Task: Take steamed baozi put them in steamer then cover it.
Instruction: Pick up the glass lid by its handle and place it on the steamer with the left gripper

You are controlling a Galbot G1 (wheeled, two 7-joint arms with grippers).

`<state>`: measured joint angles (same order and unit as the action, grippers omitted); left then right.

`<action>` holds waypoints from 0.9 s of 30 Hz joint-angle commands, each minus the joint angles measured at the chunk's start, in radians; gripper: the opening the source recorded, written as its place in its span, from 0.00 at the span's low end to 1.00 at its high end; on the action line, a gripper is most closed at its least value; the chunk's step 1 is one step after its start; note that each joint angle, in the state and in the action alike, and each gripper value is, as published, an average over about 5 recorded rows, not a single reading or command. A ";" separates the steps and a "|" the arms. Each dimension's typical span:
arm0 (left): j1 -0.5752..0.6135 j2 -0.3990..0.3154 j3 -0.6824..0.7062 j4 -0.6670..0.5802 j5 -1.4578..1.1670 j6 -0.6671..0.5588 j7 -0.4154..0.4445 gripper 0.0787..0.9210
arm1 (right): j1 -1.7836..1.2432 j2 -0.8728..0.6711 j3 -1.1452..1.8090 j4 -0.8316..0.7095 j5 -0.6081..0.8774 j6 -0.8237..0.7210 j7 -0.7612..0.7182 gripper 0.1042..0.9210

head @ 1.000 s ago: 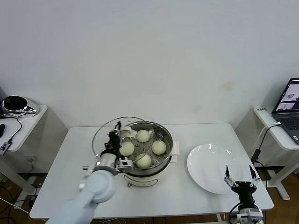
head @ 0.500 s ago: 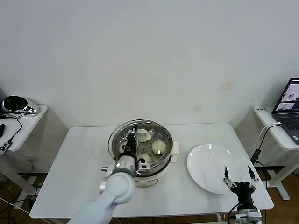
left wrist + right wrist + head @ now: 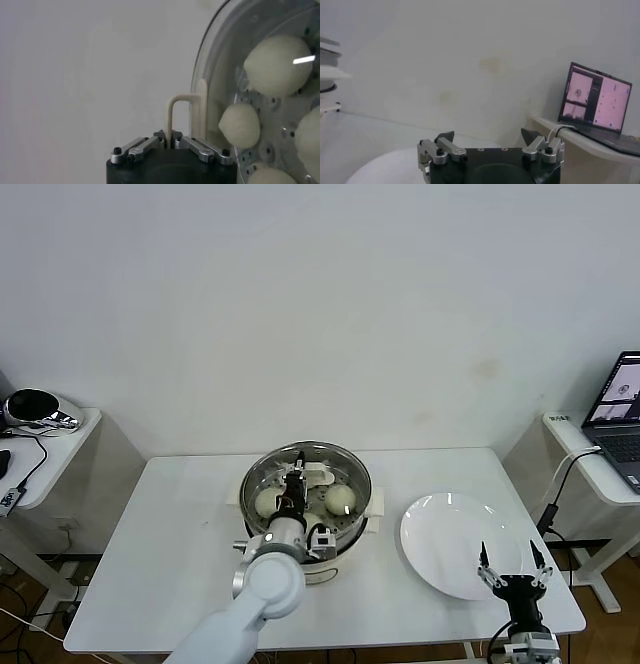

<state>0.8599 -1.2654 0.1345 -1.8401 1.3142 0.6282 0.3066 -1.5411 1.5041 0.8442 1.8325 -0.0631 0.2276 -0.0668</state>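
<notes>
1. A white rectangular table stands against a plain white wall, with a small side table on each flank: the one on the robot's left carries a shiny dark rounded object, the one on its right an open laptop.
2. The round shiny steel steamer on its cream-white base sits at the table's middle.
3. The round clear glass cover with a metal rim lies over the steamer; the left gripper is clamped on its cream-white handle, jaws narrow.
4. Smooth cream-white steamed baozi rest on the perforated tray under the glass; the head view shows three clearly.
5. A flat white round plate lies beside the steamer on the robot's right, apart from it.
6. The right gripper hangs at the plate's near edge, jaws spread wide, holding nothing.
</notes>
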 commanded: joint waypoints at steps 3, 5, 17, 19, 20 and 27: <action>0.007 -0.019 -0.010 0.030 0.025 -0.009 -0.006 0.07 | -0.001 -0.005 0.000 -0.003 0.001 0.003 0.000 0.88; 0.014 -0.018 -0.013 0.030 0.025 -0.010 -0.008 0.07 | -0.001 -0.006 -0.001 -0.003 0.001 0.003 -0.001 0.88; 0.025 -0.027 -0.017 0.040 0.027 -0.016 -0.020 0.07 | 0.001 -0.007 -0.008 -0.007 -0.001 0.006 -0.002 0.88; 0.023 -0.030 -0.018 0.045 0.028 -0.017 -0.023 0.07 | 0.001 -0.007 -0.008 -0.007 -0.001 0.006 -0.002 0.88; 0.022 -0.032 -0.019 0.047 0.028 -0.017 -0.023 0.07 | 0.001 -0.007 -0.008 -0.007 -0.001 0.006 -0.002 0.88; 0.031 -0.034 -0.026 0.038 0.023 -0.026 -0.036 0.07 | 0.001 -0.009 -0.010 -0.010 -0.001 0.007 -0.004 0.88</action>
<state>0.8859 -1.2961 0.1093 -1.7976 1.3394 0.6066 0.2801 -1.5408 1.4956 0.8358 1.8231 -0.0637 0.2341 -0.0703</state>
